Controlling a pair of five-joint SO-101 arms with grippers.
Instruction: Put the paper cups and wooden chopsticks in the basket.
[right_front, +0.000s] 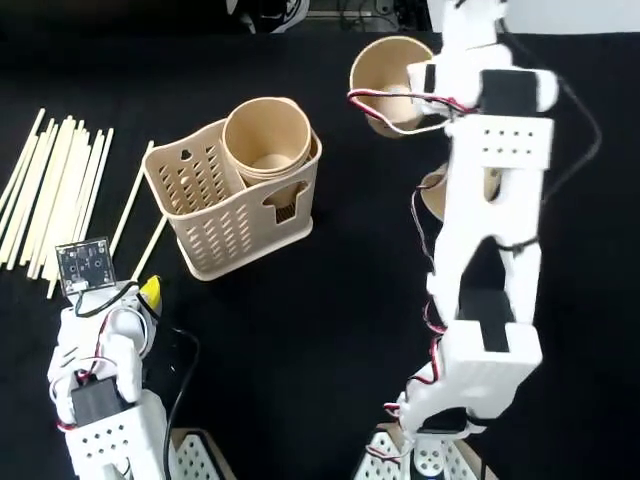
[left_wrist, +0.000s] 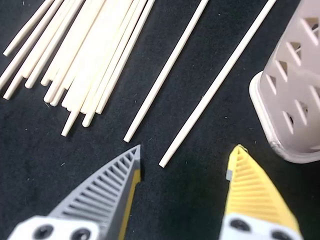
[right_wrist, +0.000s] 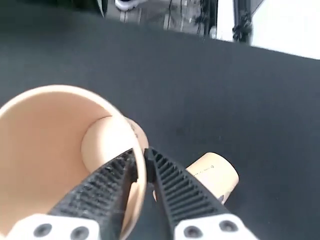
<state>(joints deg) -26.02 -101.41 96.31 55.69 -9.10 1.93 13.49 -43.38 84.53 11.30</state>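
Observation:
A beige perforated basket (right_front: 215, 215) stands left of centre, with stacked paper cups (right_front: 267, 135) in one compartment. Its corner (left_wrist: 295, 100) shows in the left wrist view. My right gripper (right_wrist: 140, 152) is shut on the rim of a paper cup (right_wrist: 45, 150), which hangs at the far side of the table (right_front: 385, 70). Another cup (right_wrist: 215, 175) lies on its side nearby, partly under the arm (right_front: 435, 192). A pile of wooden chopsticks (right_front: 55, 185) lies at the left. My left gripper (left_wrist: 187, 155) stands open just over the end of a loose chopstick (left_wrist: 215, 85).
A second loose chopstick (left_wrist: 167, 70) lies between the pile (left_wrist: 90, 55) and the basket. The white right arm (right_front: 495, 240) stretches across the right half of the black table (right_front: 330, 330). Chair legs and floor show beyond the table's far edge (right_wrist: 210, 20).

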